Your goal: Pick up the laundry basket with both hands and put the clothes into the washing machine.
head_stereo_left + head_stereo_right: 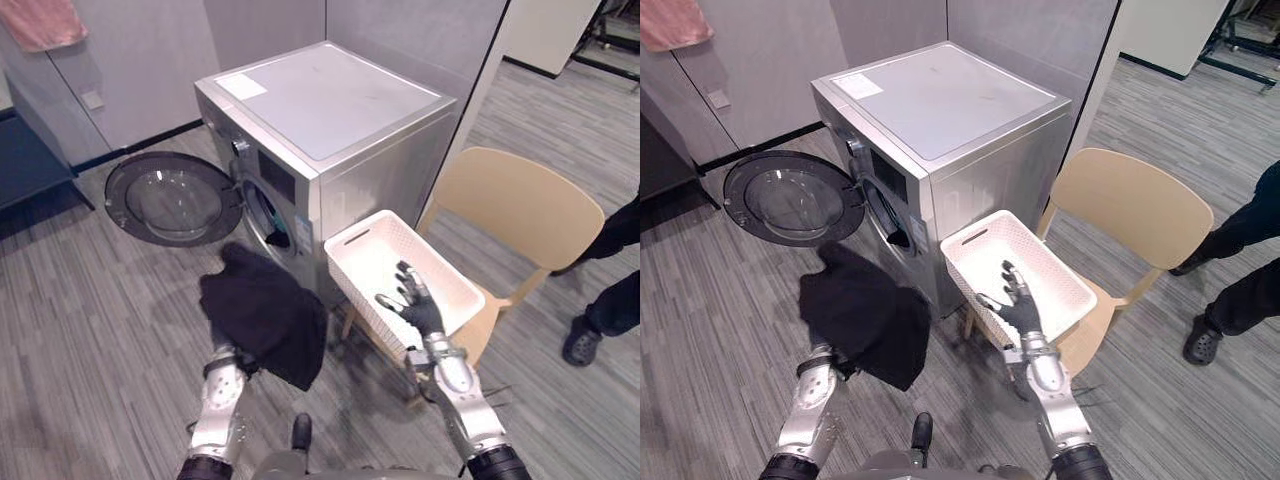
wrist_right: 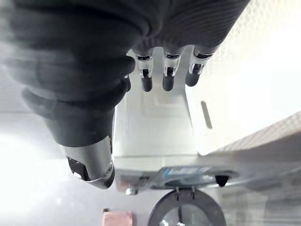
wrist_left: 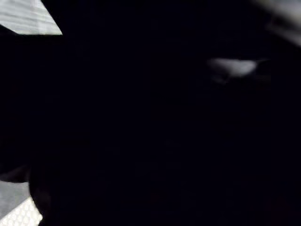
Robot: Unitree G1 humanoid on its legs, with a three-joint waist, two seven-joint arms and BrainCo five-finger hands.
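A black garment (image 1: pixel 265 315) hangs in front of the washing machine's (image 1: pixel 330 100) round opening (image 1: pixel 268 220). It drapes over my left hand (image 1: pixel 226 360), which is raised under it, and the cloth darkens the left wrist view (image 3: pixel 150 122). The white laundry basket (image 1: pixel 440 255) rests tilted on a tan chair (image 1: pixel 520 205) beside the machine, with no clothes in it. My right hand (image 1: pixel 415 300) hovers open over the basket's inside, fingers (image 2: pixel 169 70) straight and holding nothing.
The machine's glass door (image 1: pixel 172 200) stands swung open to the left, low over the floor. A person's legs and shoe (image 1: pixel 600 320) are at the right edge. A pink cloth (image 1: pixel 40 22) hangs at the top left.
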